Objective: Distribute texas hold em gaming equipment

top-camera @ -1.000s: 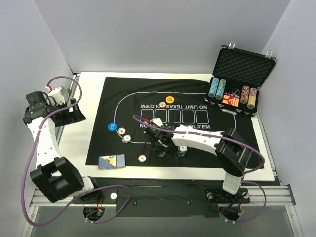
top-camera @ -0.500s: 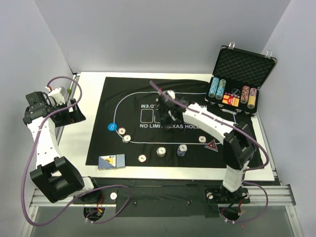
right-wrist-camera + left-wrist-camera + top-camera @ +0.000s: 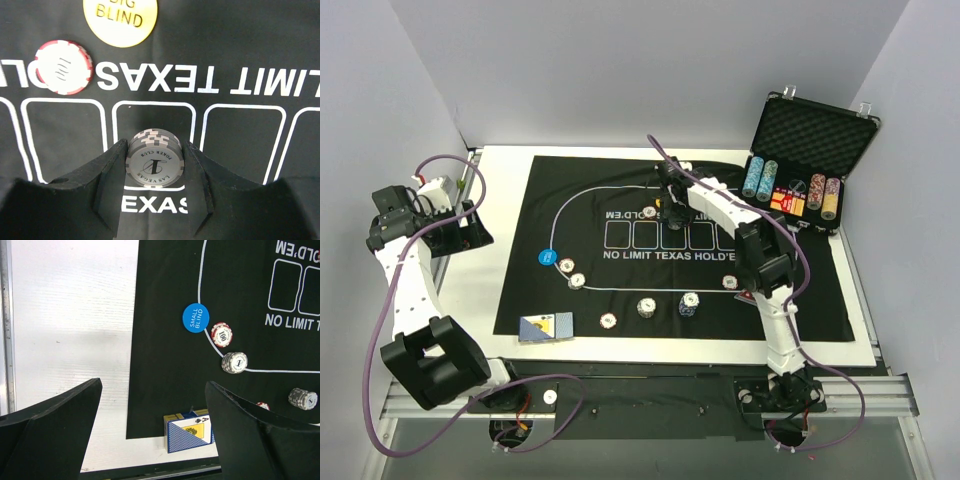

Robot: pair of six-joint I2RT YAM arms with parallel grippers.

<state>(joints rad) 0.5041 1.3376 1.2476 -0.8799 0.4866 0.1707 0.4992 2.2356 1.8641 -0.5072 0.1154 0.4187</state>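
Chip case, well off to the right of the right gripper: lid up, black foam lining. Its tray holds four tall chip columns in two pairs. Something red and yellow sits between the pairs, too small for us to identify.

Right gripper: pinching a grey-and-white chip stack by its edge, one finger each side. Top face reads "LAS VEGAS POKER CLUB 1". It's over the middle card outline printed on the black mat. We can't tell if the stack rests on the mat or hangs above it. Ahead of the fingers is the yellow BIG BLIND disc, cut off by the frame top. Ahead-left is a red-edged 100 chip, flat on the mat.

Left gripper: jaws spread wide, nothing between them. Ahead-right of it we see the blue SMALL BLIND disc, a second 100 chip just beside that, then a grey 1 stack. The deck of blue-backed cards shows between the fingers, hard against the right one, at the mat's near edge.

Hard to read:
- One more chip is mostly behind the left gripper's right finger.
- The red triangle marker is nearly all under the right arm in the top view.
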